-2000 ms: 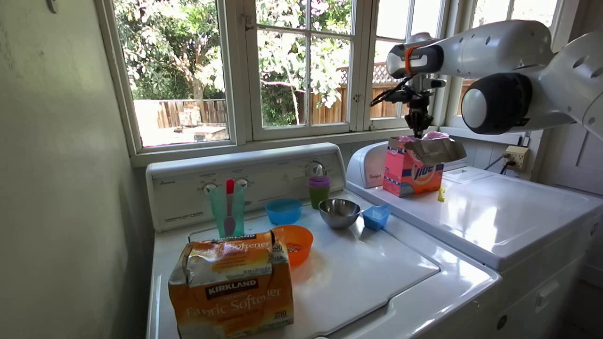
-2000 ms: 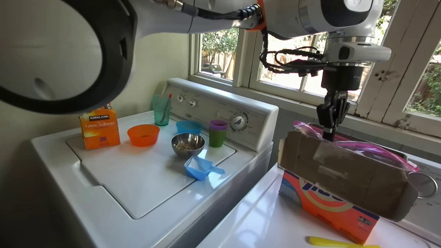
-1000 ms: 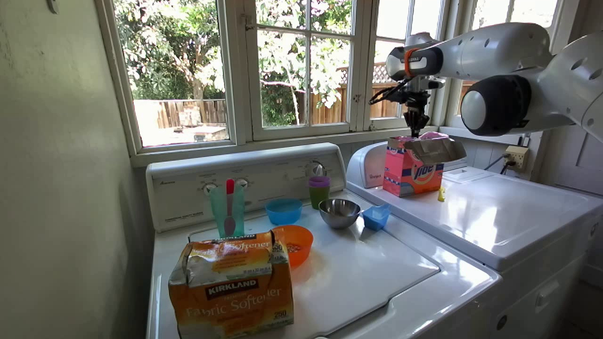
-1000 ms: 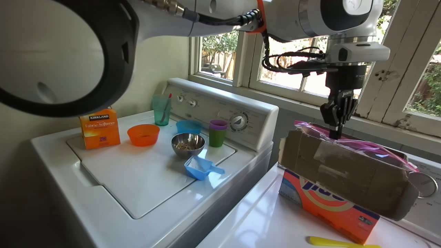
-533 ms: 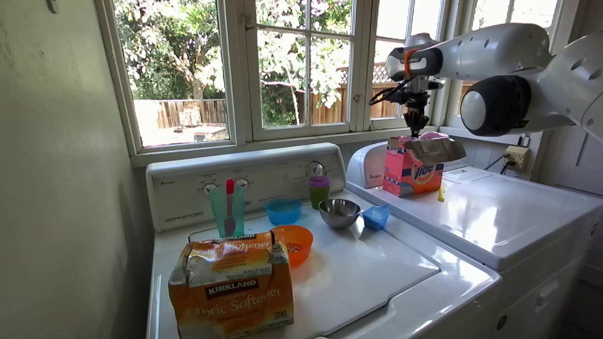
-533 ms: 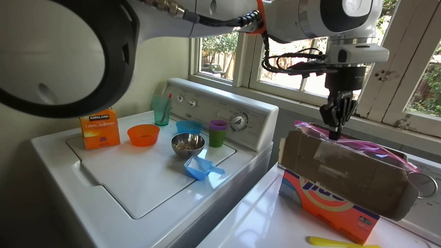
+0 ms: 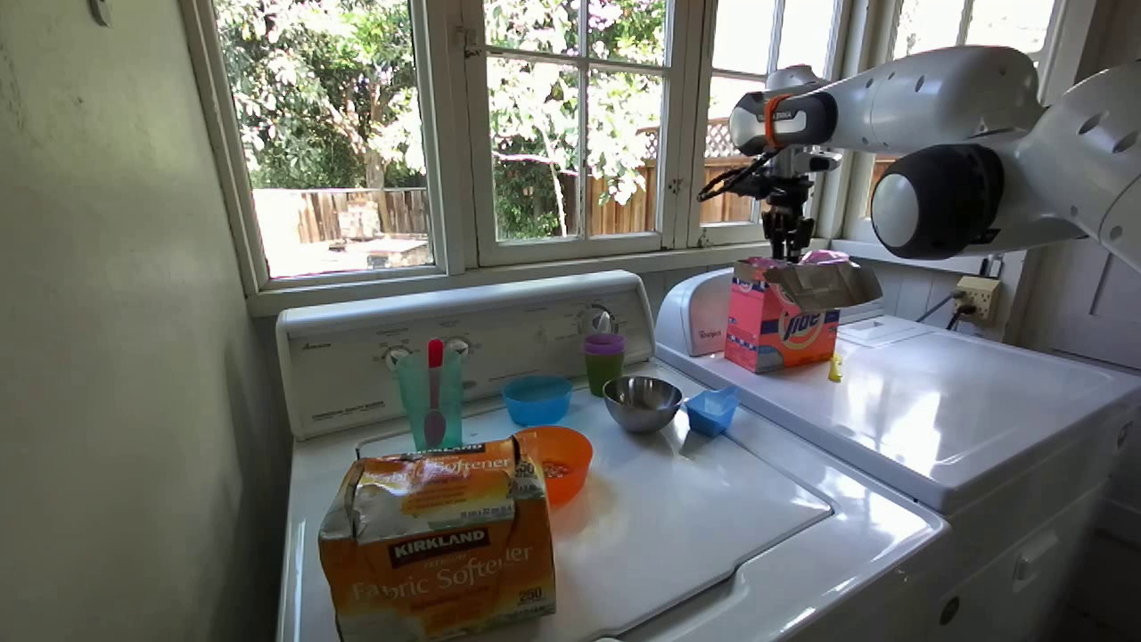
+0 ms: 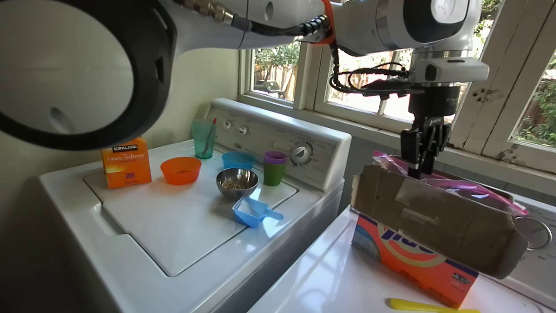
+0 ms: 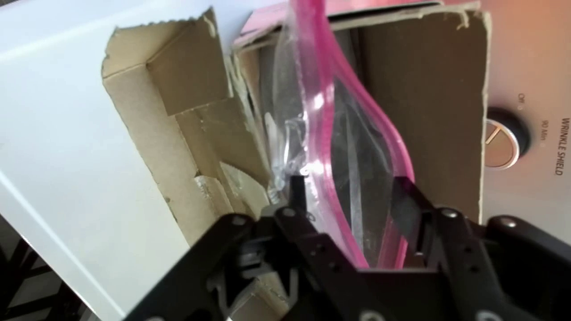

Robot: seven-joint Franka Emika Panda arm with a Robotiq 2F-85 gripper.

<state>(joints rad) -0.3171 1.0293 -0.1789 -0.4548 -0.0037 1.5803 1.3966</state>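
My gripper (image 9: pixel 351 187) points down at the mouth of the orange Tide box (image 8: pixel 417 265), its fingertips at about rim height. Its jaws stand apart. In the wrist view, a clear plastic bag (image 9: pixel 322 129) with pink zip strips lies between and beneath the fingers, its mouth gaping, and neither finger pinches it. One fingertip overlaps the far pink strip; whether they touch, I cannot tell. The bag (image 8: pixel 482 195) also shows along the box rim in an exterior view. A torn cardboard flap (image 8: pixel 438 226) folds outward over the box front. The bag's contents are hidden.
The box rests on a white appliance (image 7: pixel 909 401), with a yellow object (image 8: pixel 425 306) before it. On the neighbouring appliance (image 8: pixel 186 239) are a blue scoop (image 8: pixel 252 211), a steel bowl (image 8: pixel 236 187), an orange bowl (image 8: pixel 180 171) and a Kirkland box (image 7: pixel 446 553). Windows (image 7: pixel 579 143) stand behind.
Within the last second the fingers have spread from shut to open above the bag. Earlier the gripper shifted slightly along the box. The box and other objects have stayed put.
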